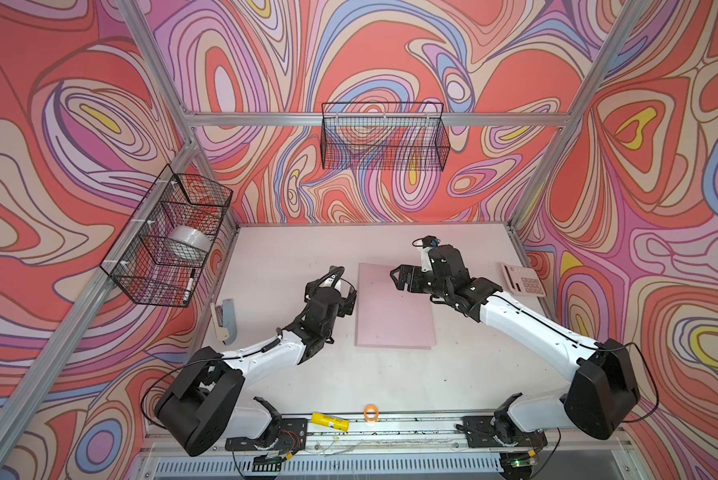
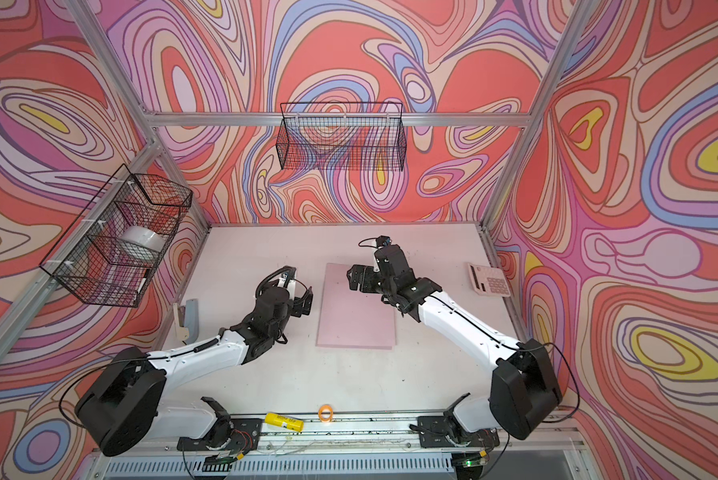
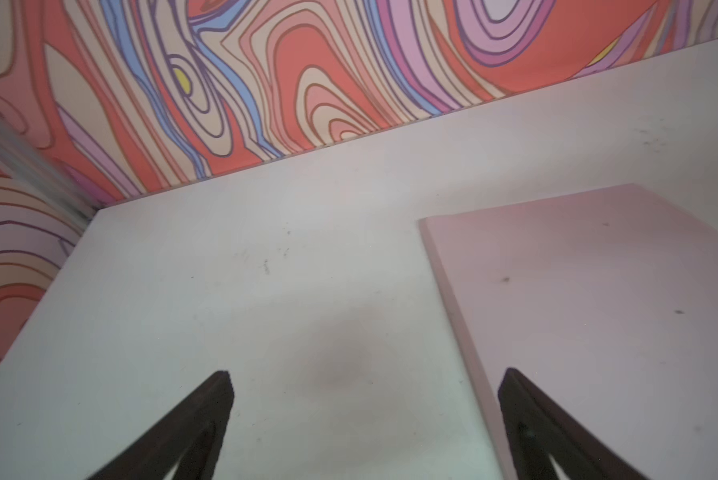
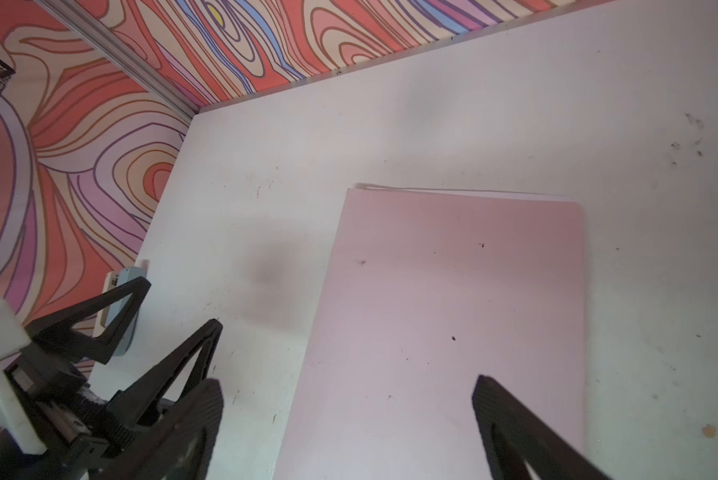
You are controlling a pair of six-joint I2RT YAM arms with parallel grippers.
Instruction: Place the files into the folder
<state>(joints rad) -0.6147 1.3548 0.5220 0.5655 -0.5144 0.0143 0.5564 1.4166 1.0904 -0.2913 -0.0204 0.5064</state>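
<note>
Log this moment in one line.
folder: closed, flat | left gripper: fingers open, empty, at folder's left edge | right gripper: fingers open, empty, over folder

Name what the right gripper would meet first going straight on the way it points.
Most likely the thin pale pink plastic folder, lying closed on the white table: it fills the space ahead of the open right gripper. The gripper's height is unclear.

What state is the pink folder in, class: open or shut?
Shut: the folder lies flat on the table, one pink cover uppermost, no inner face showing.
</note>
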